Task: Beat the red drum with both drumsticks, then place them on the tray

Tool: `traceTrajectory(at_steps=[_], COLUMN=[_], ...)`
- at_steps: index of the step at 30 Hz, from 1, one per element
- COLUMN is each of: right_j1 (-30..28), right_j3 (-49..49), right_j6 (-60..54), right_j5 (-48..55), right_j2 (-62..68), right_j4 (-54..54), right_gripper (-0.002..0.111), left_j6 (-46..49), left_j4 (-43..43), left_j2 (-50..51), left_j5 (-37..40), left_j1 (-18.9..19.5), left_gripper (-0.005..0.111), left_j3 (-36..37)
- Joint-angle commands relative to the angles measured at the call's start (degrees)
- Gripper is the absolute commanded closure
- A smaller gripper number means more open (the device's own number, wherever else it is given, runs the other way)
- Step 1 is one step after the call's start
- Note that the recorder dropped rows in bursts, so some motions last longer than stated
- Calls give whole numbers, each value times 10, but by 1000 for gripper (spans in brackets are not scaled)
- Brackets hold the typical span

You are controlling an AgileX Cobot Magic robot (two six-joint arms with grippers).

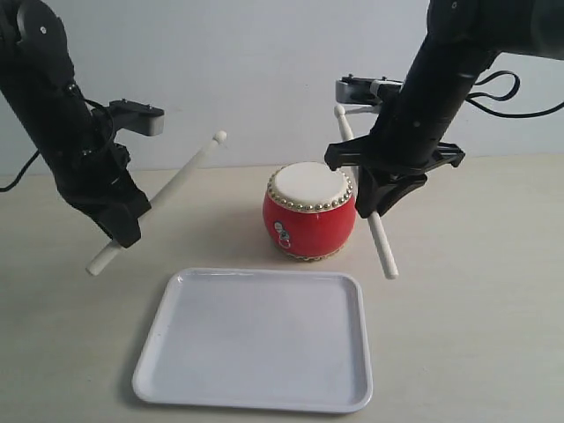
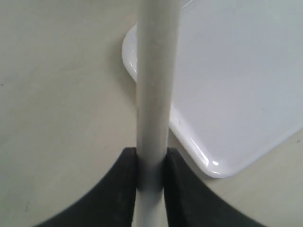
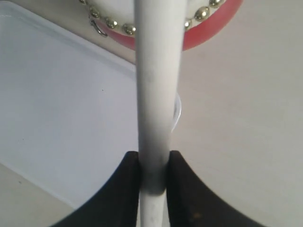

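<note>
Both look cocked to hit: left claw (image 1: pixel 123 231) pinches left stick (image 1: pixel 181 176) at 9 o'clock of the drum (image 1: pixel 308 225), right claw (image 1: pixel 377 207) pinches right stick (image 1: pixel 384 251) at 3, tray (image 1: pixel 256 344) waiting at 6.

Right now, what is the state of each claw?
Left claw: closed on the left stick.
Right claw: closed on the right stick.

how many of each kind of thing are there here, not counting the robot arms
drumsticks: 2
red drum: 1
tray: 1
total: 4
</note>
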Motion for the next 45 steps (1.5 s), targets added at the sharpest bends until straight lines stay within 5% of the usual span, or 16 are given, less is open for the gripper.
traceTrajectory(at_steps=[1, 6, 15, 26, 35, 45], right_j1=[13, 23, 22, 53, 73, 112], right_j3=[27, 104, 79, 152, 157, 104], right_j6=[-5, -5, -7, -41, -26, -28], right_j5=[-2, -2, -2, -2, -2, -2], right_j2=[8, 48, -6, -43, 16, 79], right_j4=[14, 40, 45, 81, 26, 17], right_gripper=[108, 108, 108, 108, 108, 108], left_j6=[-1, -1, -23, 11, 58, 62], left_j4=[-2, -4, -23, -125, -181, -184], left_j2=[-3, -3, -5, -90, -112, -114], left_j5=[-1, -1, -1, -102, -144, -181], left_j1=[1, 1, 5, 63, 59, 59], left_gripper=[107, 107, 107, 107, 107, 107], left_j3=[5, 5, 13, 175, 290, 313])
